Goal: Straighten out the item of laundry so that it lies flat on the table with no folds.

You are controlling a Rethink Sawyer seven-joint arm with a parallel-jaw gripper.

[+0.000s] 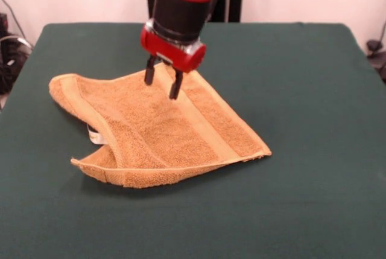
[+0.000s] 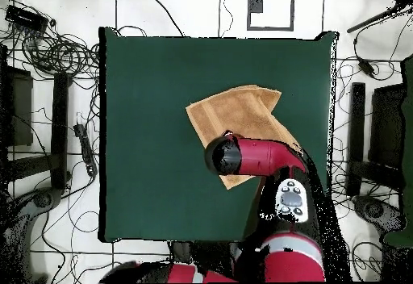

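Note:
The orange-tan towel (image 1: 151, 129) lies on the dark green table (image 1: 313, 90), left of centre in the front view. It is folded over on itself, with a doubled edge along its near side. A flat woven band (image 1: 208, 127) runs diagonally across it, and a small white tag (image 1: 95, 136) sticks out at its left. My gripper (image 1: 161, 89) hangs over the towel's far part. Its two black fingers are spread apart with nothing between them, their tips at or just above the cloth. In the overhead view the towel (image 2: 234, 110) shows partly under the arm (image 2: 250, 156), which hides the gripper.
Green tabletop (image 2: 145, 135) surrounds the towel, widest on the left in the overhead view. Cables (image 2: 56, 55) and dark equipment (image 2: 379, 127) lie on the floor beyond the table's edges. The robot's pedestal (image 2: 290, 240) stands at the bottom edge.

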